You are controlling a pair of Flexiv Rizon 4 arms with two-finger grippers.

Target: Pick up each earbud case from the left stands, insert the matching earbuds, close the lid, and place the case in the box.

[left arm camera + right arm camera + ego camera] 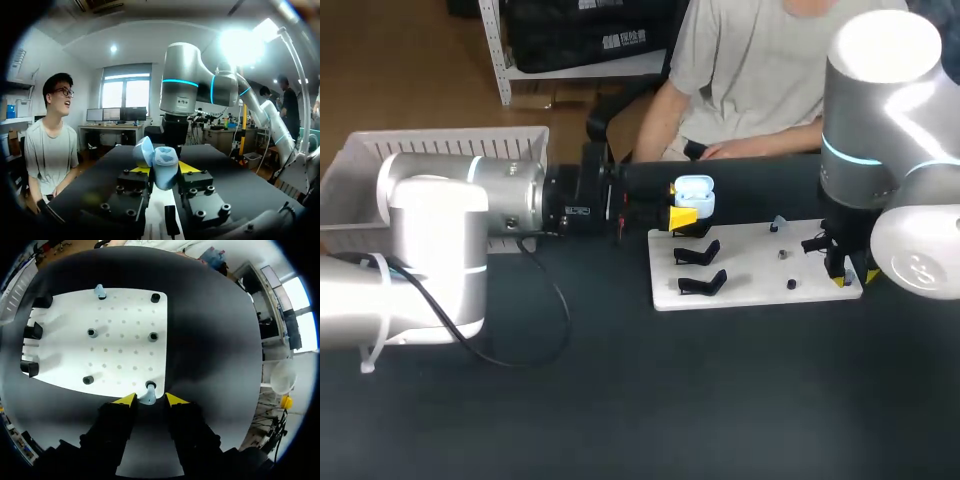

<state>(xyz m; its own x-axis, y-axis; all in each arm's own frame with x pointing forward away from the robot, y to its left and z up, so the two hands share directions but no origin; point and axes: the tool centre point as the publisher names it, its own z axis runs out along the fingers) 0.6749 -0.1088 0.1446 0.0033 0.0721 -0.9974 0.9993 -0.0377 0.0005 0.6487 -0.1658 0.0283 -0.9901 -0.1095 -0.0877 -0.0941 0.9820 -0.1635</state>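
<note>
Right gripper (pixel 150 401) is the nearer one: fingers apart, straddling a pale blue earbud (pixel 148 397) seated on its peg at the lower right corner of the white board (pixel 750 292) in the head view. No pad contact shows. The earbud's axis looks upright, along the fingers, so a squeeze and straight lift seems due. Left gripper (pixel 163 176) is clamped on the earbud case (pixel 694 192), held mid-frame by the board's upper left corner (lid swung open, pale blue, glossy, rounded), well apart from that earbud.

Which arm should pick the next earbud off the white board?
Right: right gripper, open, straddles a pale blue earbud on the white board; left gripper holds the open pale blue case.
</note>
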